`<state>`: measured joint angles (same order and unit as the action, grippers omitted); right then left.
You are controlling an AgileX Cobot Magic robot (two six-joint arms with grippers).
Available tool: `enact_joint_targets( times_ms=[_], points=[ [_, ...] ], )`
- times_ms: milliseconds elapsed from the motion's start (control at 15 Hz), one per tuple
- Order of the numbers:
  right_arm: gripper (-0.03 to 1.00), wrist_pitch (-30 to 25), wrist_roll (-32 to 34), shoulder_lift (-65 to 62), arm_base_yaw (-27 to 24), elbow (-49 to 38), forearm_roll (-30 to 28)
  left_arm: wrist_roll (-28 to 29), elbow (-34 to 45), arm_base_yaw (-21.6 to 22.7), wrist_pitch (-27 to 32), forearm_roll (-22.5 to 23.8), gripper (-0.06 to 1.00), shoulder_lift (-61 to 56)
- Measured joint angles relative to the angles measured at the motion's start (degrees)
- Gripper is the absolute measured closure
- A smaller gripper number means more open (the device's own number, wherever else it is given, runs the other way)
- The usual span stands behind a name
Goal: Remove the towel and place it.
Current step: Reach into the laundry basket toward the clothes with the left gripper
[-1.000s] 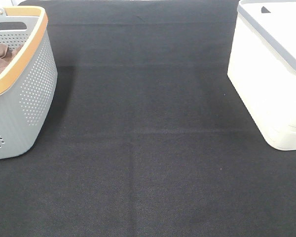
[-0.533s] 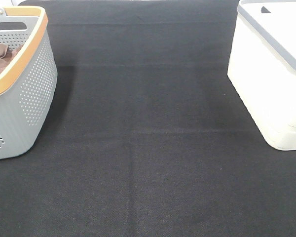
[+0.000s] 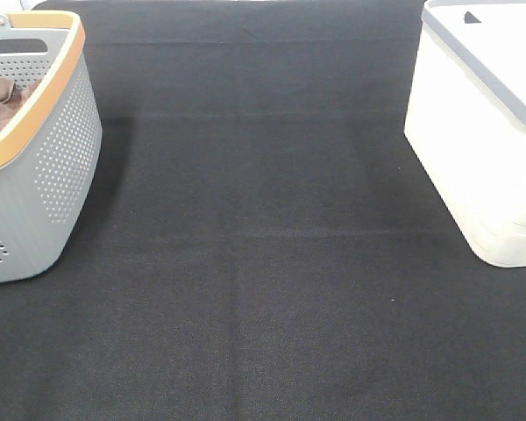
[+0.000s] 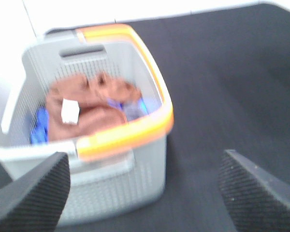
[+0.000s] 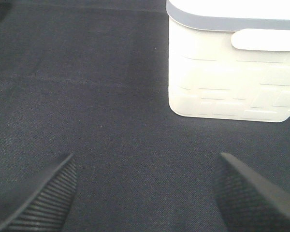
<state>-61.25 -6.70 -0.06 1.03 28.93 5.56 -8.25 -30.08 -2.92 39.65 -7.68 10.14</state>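
Lying crumpled in basket — reddish-brown towel, white tag, left gripper and right gripper spread

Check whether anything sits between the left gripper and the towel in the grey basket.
Only the basket's near wall and orange rim; the open left gripper is outside it. The towel lies on top of the contents, uncovered, so a path from above looks clear.

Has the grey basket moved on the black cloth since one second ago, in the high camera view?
No. The grey basket stands at the same spot, equally far from the white bin on the black cloth.
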Motion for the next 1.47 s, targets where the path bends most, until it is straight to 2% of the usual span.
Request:
enact_joint_targets(
  times_ms=[267,400,533,867,1067,1200,1333,1400,1467],
  points=[
    [0.23,0.0,0.0,0.0,0.0,0.0,0.0,4.41,-2.81,0.0,-18.91,1.2,0.14,17.25],
    [0.23,0.0,0.0,0.0,0.0,0.0,0.0,5.1,-9.63,0.0,-22.63,1.2,0.14,29.91],
    [0.23,0.0,0.0,0.0,0.0,0.0,0.0,5.27,-15.93,0.0,-22.63,1.2,0.14,39.59],
    [0.23,0.0,0.0,0.0,0.0,0.0,0.0,9.85,-29.28,0.0,-15.41,1.66,0.14,57.12],
    [0.23,0.0,0.0,0.0,0.0,0.0,0.0,15.07,-34.55,0.06,-9.4,5.5,0.14,64.46],
    [0.23,0.0,0.0,0.0,0.0,0.0,0.0,17.7,-37.59,3.21,-4.7,7.68,0.14,68.75],
    [0.23,0.0,0.0,0.0,0.0,0.0,0.0,18.05,-38.04,7.79,-3.27,8.19,0.14,71.16],
    [0.23,0.0,0.0,0.0,0.0,0.0,0.0,18.05,-38.04,7.79,-3.27,8.19,0.14,71.16],
    [0.23,0.0,0.0,0.0,0.0,0.0,0.0,18.11,-38.04,10.03,-2.86,8.31,0.15,72.36]
  ],
)
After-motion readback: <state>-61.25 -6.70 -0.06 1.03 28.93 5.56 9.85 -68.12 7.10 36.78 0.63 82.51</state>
